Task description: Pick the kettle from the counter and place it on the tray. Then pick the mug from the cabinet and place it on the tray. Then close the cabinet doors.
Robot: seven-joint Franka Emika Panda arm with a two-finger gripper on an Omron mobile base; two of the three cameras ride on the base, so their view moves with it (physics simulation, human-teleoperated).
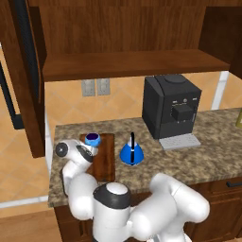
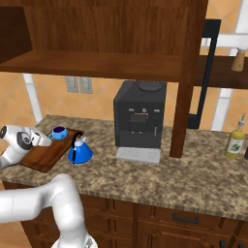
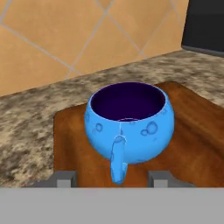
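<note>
Granite counter (image 1: 198,160) underfoot, and the gripper (image 3: 113,179) has its fingertips (image 3: 64,179) spread either side of the mug's handle, pinching nothing. Mug (image 3: 129,122) sits upright on the tray (image 3: 197,144), at twelve o'clock from the fingers. Kettle (image 1: 132,152) stands just off the tray at three o'clock. Risk: pulling back crooked could snag that handle and tip the mug.

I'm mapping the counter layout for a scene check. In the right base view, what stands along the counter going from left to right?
mug on the tray → kettle → black coffee machine → yellow-green bottle
</note>
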